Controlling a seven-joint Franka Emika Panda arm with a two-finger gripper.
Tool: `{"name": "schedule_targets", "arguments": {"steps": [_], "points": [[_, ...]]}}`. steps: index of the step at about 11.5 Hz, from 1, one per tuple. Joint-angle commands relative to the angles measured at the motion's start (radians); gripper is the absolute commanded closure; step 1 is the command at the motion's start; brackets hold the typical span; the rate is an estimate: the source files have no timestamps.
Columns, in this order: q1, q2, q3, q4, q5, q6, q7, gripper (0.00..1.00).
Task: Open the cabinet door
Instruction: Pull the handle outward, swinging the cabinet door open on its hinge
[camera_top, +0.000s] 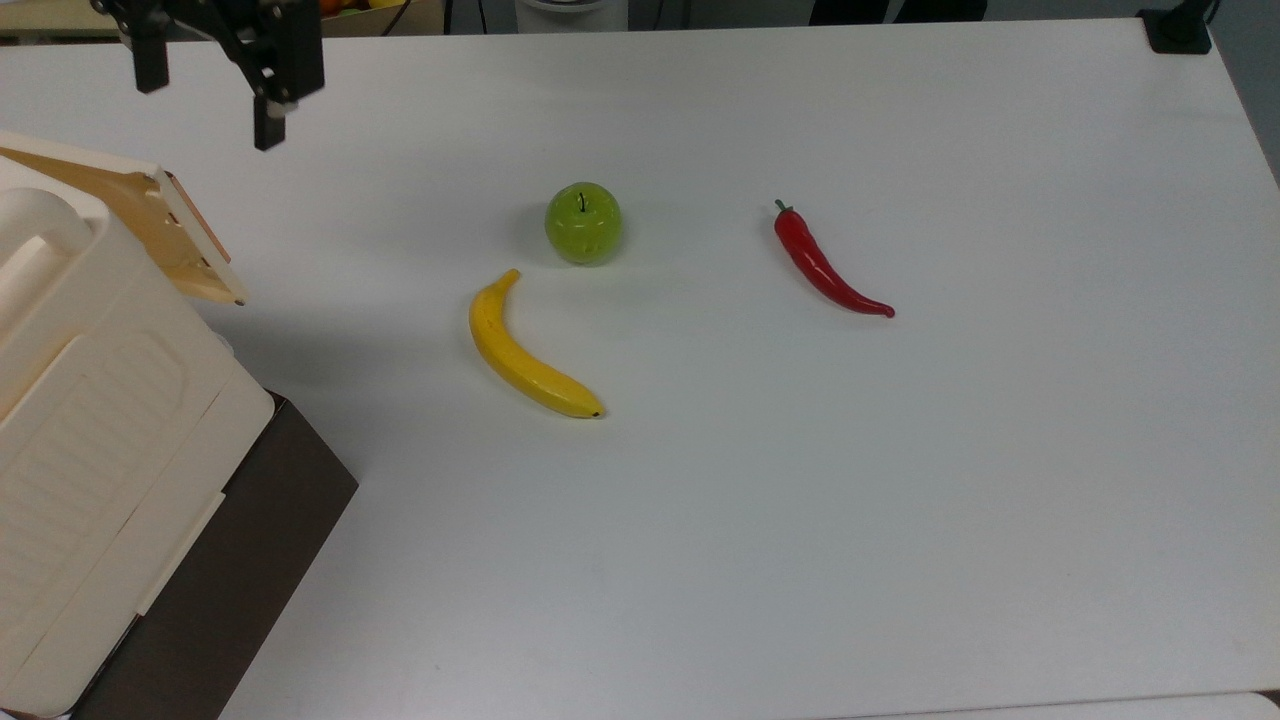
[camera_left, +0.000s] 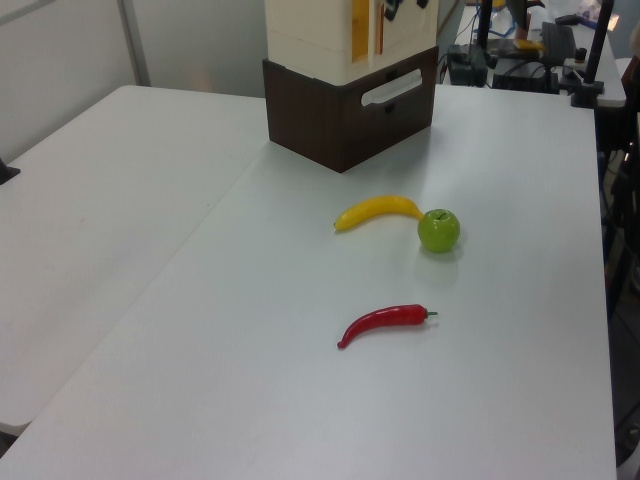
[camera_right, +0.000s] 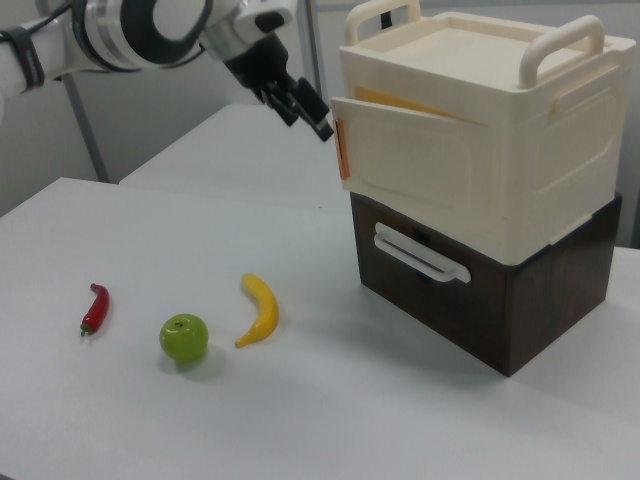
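Observation:
The cabinet (camera_top: 90, 420) is a large cream box at the top view's left, standing on a dark brown drawer unit (camera_top: 230, 570). Its cabinet door (camera_top: 170, 235) stands partly ajar, tan inner face up, with an orange-brown strip along its free edge. In the right view the cabinet door (camera_right: 410, 170) swings out a little from the cabinet (camera_right: 520, 140), strip toward the right view's left. My gripper (camera_top: 208, 100) hangs open above and beyond the door's free edge, touching nothing. The right view has the gripper (camera_right: 305, 118) just left of the door's top corner.
On the white table (camera_top: 900, 500) lie a green apple (camera_top: 583, 222), a yellow banana (camera_top: 525, 350) and a red chilli pepper (camera_top: 825, 265), all to the top view's right of the cabinet. The drawer unit carries a white handle (camera_right: 420, 255).

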Motion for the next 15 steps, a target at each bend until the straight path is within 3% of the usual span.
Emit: {"name": "schedule_targets", "arguments": {"steps": [1, 5, 8, 11, 15], "points": [[0.005, 0.009, -0.009, 0.063, 0.012, 0.134, 0.030, 0.00], [0.000, 0.073, -0.012, 0.057, 0.011, 0.372, 0.034, 0.00], [0.000, 0.108, -0.012, 0.051, 0.003, 0.417, 0.031, 0.00], [-0.001, 0.084, -0.013, 0.022, 0.003, 0.351, 0.024, 0.00], [0.005, 0.033, -0.013, 0.029, 0.015, 0.089, -0.055, 0.00]]}}
